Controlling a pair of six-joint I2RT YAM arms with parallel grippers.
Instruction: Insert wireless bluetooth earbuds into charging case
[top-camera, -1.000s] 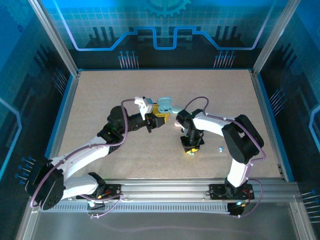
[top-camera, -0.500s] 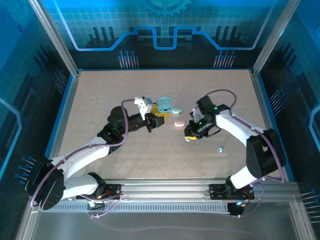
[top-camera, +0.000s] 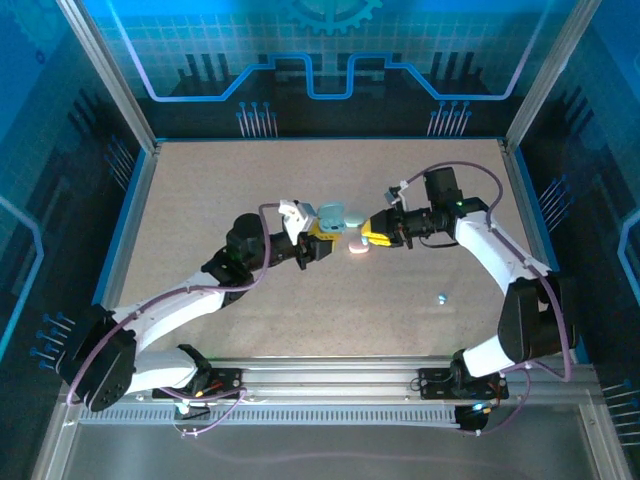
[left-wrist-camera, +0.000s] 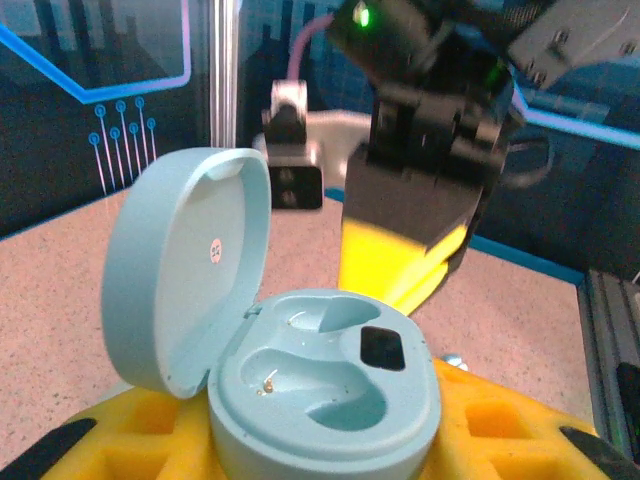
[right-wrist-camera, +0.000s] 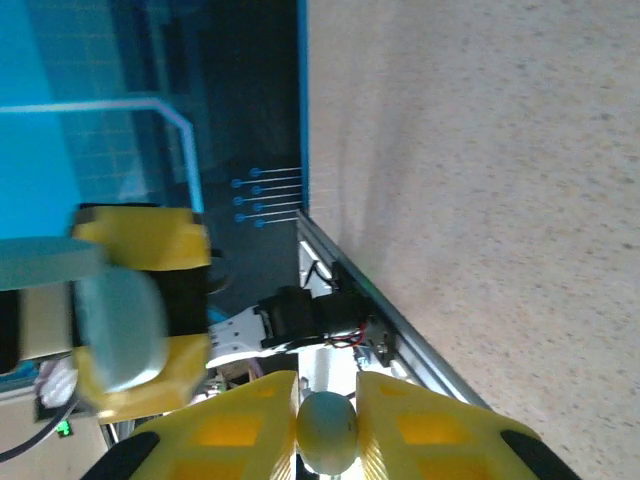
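My left gripper (top-camera: 320, 238) is shut on the base of a pale blue charging case (top-camera: 331, 213), held above the table with its lid up. In the left wrist view the case (left-wrist-camera: 325, 395) shows two bare wells and its lid (left-wrist-camera: 185, 265) leans back to the left. My right gripper (top-camera: 369, 232) lies level, pointing left at the case from a short gap. Its yellow fingers (right-wrist-camera: 250, 425) are shut on a pale bluish earbud (right-wrist-camera: 326, 432). The same fingers (left-wrist-camera: 400, 255) hang just behind the case in the left wrist view.
A pink oval case (top-camera: 357, 246) lies on the table under the two grippers. One small pale blue earbud (top-camera: 441, 297) rests alone to the front right. The table's rail and the blue walls close in the work area.
The right arm rose from the table in front and swung back and left, turning level to face the case with the earbud in its fingers. The left arm came down slightly with the case.
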